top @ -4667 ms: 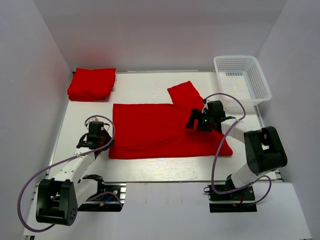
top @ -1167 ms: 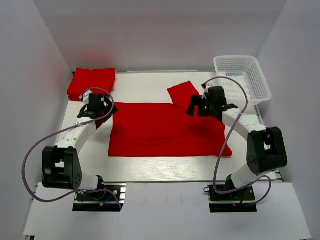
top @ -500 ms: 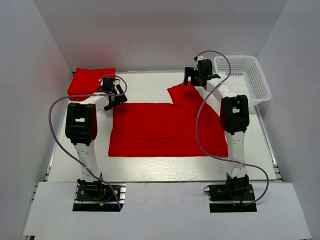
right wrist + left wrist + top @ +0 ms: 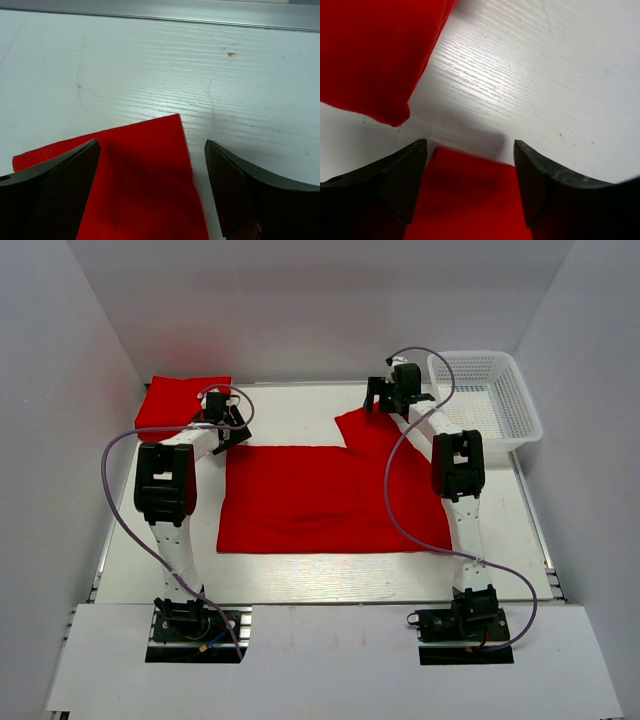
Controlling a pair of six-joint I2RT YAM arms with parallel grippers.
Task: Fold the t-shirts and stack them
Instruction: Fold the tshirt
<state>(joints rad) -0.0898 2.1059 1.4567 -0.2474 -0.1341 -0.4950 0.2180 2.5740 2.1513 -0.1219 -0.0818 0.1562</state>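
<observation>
Left gripper (image 4: pixel 470 165) and right gripper (image 4: pixel 150 165) straddle far corners of the spread t-shirt (image 4: pixel 330 500), jaws apart.
It lies flat on the table (image 4: pixel 290 405), its left corner near the folded t-shirts (image 4: pixel 182 405), its sleeve (image 4: pixel 140 150) tip under the right. A shallow pinch could slip off; the left fingers might snag the folded ones; uneven grips would skew the fold.

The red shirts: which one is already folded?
The shirt in the far left corner: it is a compact, thick rectangle. The other shirt lies spread flat across the middle, one sleeve sticking out.
</observation>
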